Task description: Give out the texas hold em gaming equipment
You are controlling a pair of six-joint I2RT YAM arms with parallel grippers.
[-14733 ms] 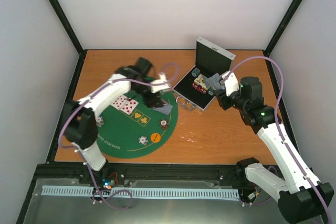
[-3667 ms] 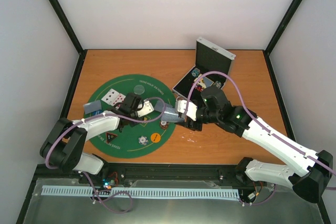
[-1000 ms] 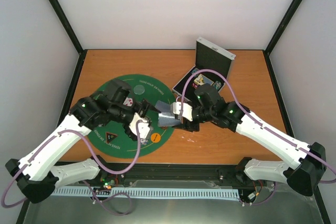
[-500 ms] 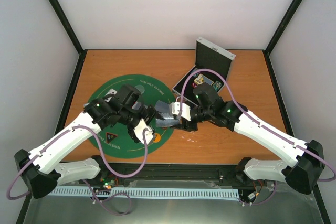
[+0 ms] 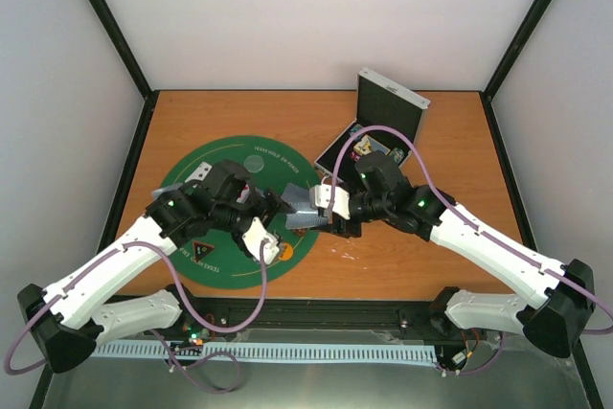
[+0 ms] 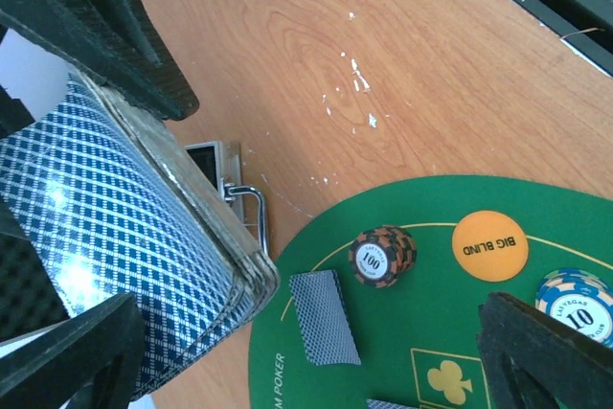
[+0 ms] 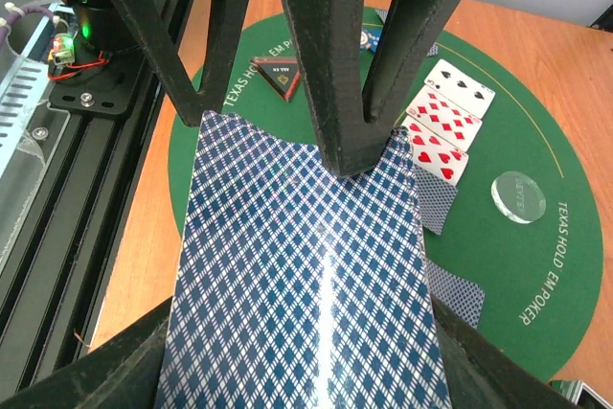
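My right gripper (image 7: 306, 337) is shut on a deck of blue-backed playing cards (image 7: 306, 275) and holds it flat over the mat's right edge (image 5: 305, 217). My left gripper (image 6: 311, 332) is open. It sits at the deck's far end (image 5: 272, 206), with one finger resting on the top card (image 7: 350, 141). On the green mat lie a face-down card (image 6: 324, 318), an orange-black 100 chip stack (image 6: 383, 256), the orange Big Blind disc (image 6: 489, 245), a blue 10 chip (image 6: 575, 294), the black triangular marker (image 7: 279, 77), face-up red cards (image 7: 445, 117) and the clear disc (image 7: 518, 196).
The round green felt mat (image 5: 206, 270) covers the left half of the wooden table. The open silver case (image 5: 388, 102) stands at the back right, its latch (image 6: 225, 174) close behind the deck. Black frame rails run along the near edge (image 7: 57, 189).
My left gripper has moved up and toward the near edge to the end of the deck. My right gripper has carried the deck from the case toward the mat.
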